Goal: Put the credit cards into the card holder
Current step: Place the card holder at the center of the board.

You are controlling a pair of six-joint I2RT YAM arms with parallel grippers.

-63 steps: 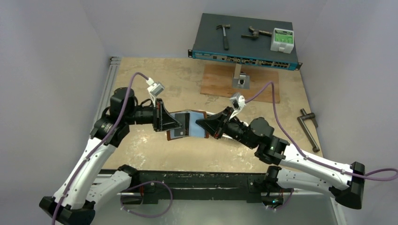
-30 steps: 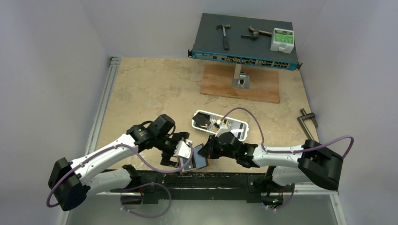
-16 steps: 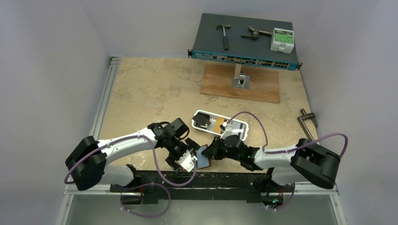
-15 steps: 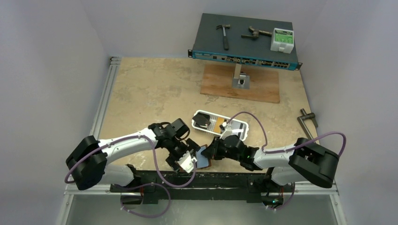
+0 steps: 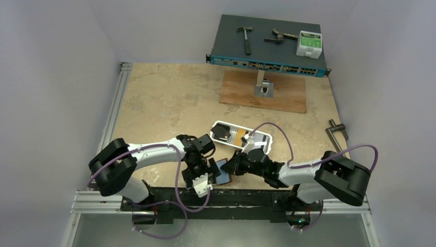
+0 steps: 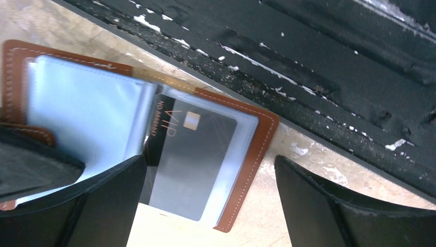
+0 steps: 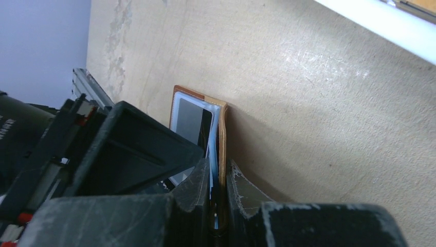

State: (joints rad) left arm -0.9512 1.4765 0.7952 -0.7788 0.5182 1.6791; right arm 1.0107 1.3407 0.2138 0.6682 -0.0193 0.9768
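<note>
While my right gripper pinches one edge of the brown leather card holder, my left gripper hangs wide open and empty above its sleeved black card.

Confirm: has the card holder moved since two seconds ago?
Yes. The card holder has moved from up in the air, down to the black front rail.

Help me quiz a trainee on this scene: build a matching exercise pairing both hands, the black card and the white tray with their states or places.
1. left hand
2. right hand
3. black plastic VIP card
4. white slotted rectangular tray

A. shut on the brown leather card holder
B. open
C. farther back than the holder
D. inside the holder's clear sleeve

Pairs: 1-B, 2-A, 3-D, 4-C
</note>
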